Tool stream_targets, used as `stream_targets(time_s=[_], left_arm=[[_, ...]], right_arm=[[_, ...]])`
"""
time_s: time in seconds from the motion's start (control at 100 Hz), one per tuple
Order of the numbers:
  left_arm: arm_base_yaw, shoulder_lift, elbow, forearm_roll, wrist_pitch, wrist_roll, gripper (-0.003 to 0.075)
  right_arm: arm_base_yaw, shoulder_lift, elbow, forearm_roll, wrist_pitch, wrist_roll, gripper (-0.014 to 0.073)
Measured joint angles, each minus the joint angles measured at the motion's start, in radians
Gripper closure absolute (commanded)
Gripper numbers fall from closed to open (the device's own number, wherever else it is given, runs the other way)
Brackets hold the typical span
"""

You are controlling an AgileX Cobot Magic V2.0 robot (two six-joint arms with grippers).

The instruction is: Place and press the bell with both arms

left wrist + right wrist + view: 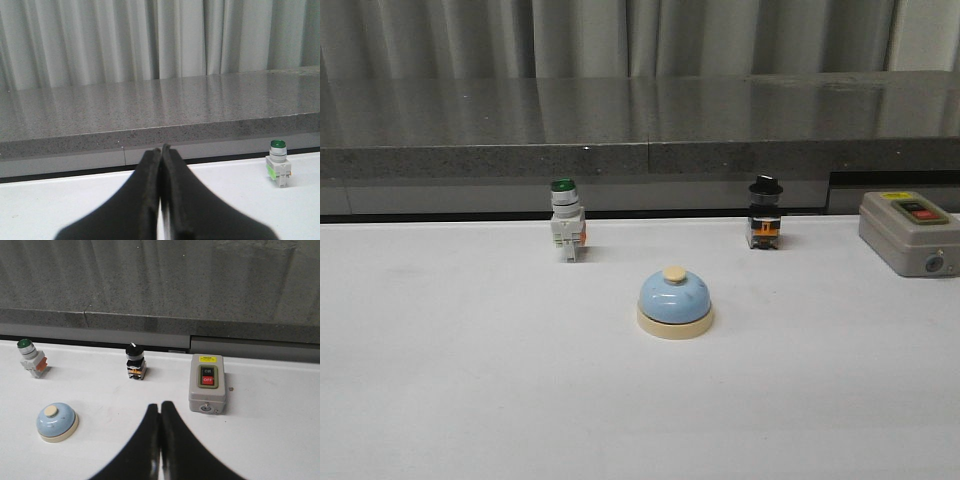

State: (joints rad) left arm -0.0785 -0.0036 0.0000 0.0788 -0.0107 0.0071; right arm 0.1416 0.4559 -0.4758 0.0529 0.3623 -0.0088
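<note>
Black fingers of the left gripper (160, 200) are pressed together on nothing, same with the right gripper (160, 440). Light-blue dome bell with cream base and button (675, 303) sits upright on the white counter (470, 400), in front of and between the green-capped white switch (566, 232) and black-knobbed switch (765, 212). Looks like everything's finished: placing and pressing both done.
</note>
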Motion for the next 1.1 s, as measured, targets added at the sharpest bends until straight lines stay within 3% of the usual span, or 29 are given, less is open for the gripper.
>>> stream_targets(time_s=[0.65, 1.1], left_arm=[[0.000, 0.000, 0.000, 0.000, 0.000, 0.000, 0.0740], [0.000, 0.000, 0.000, 0.000, 0.000, 0.000, 0.0740]], right_arm=[[0.000, -0.041, 0.009, 0.000, -0.001, 0.000, 0.0653], [0.000, -0.376, 0.337, 0.000, -0.204, 0.000, 0.0653]])
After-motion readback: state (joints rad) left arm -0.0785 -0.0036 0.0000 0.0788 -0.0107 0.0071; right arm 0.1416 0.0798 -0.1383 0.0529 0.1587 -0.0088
